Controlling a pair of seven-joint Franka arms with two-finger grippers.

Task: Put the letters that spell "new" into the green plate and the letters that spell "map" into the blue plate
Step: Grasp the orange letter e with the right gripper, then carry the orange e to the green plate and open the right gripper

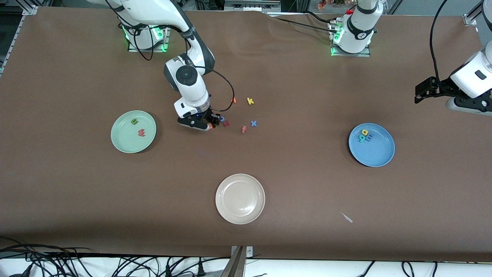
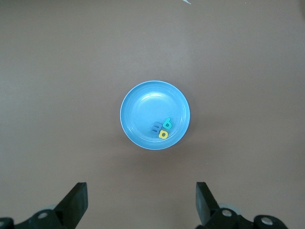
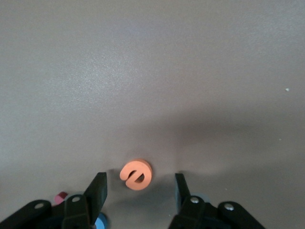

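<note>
My right gripper is down at the table with its fingers open on either side of the orange e, without touching it. The e lies flat. The green plate holds the green n and the pinkish-red w. In the blue plate lie the yellow a, teal p and blue m. My left gripper waits open and empty, high over the left arm's end of the table. Its wrist view looks down on the blue plate.
Beside the e lie a blue letter, a dark red letter, the orange f, the blue x, the yellow k and a small orange piece. A cream-white plate sits nearer the camera.
</note>
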